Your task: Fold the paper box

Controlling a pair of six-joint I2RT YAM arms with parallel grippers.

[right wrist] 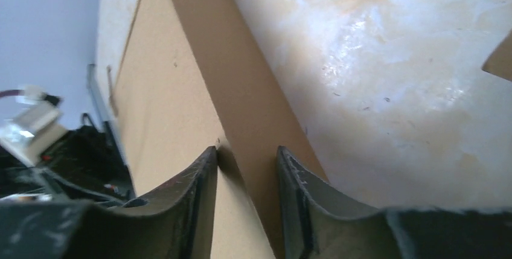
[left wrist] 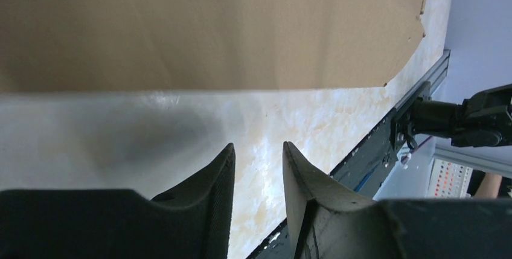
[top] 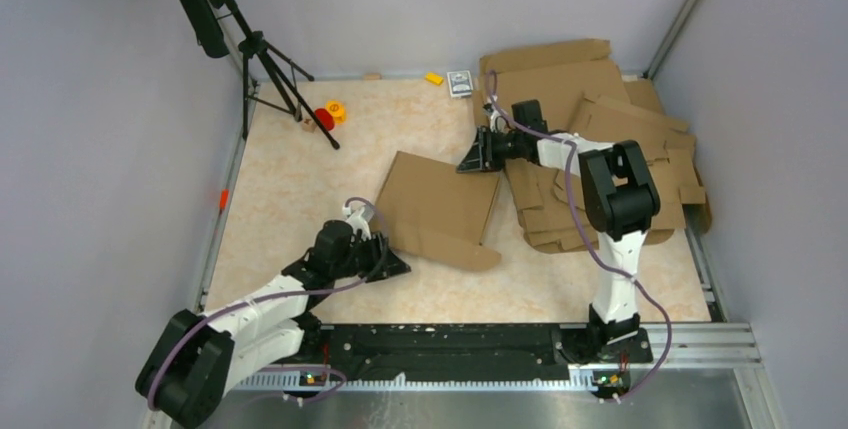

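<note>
**Two grippers posted at opposite corners of the paper box**

*Near.* The left gripper (top: 392, 261) lies low on the table (top: 290, 189), at the near left corner of the paper box (top: 440, 204). In the left wrist view its fingers (left wrist: 220, 171) stand apart with only bare tabletop between them. It is released and carries nothing, and the box edge runs just ahead of the tips without touching them. This placing probably readies it to brace or lift the near edge.

*Middle.* The paper box sits mid-table, between the two grippers. A narrower strip along its near side catches the light differently, probably a flap bent on its crease.

*Far.* The right gripper (top: 470, 157) meets the far right corner of the box. In the right wrist view its fingers (right wrist: 202, 192) stand astride a folded ridge, with a shaded band of cardboard running between them. Whether the pads actually pinch it cannot be told. The straddling pose suggests it is there to hold or press that crease.

*Beyond.* The stack of cardboard blanks (top: 610, 119) lies at the far right of the table. It partly lies under the right arm and is apart from the fold in hand, probably as spare stock. A tripod (top: 265, 59) stands at the far left corner.
</note>
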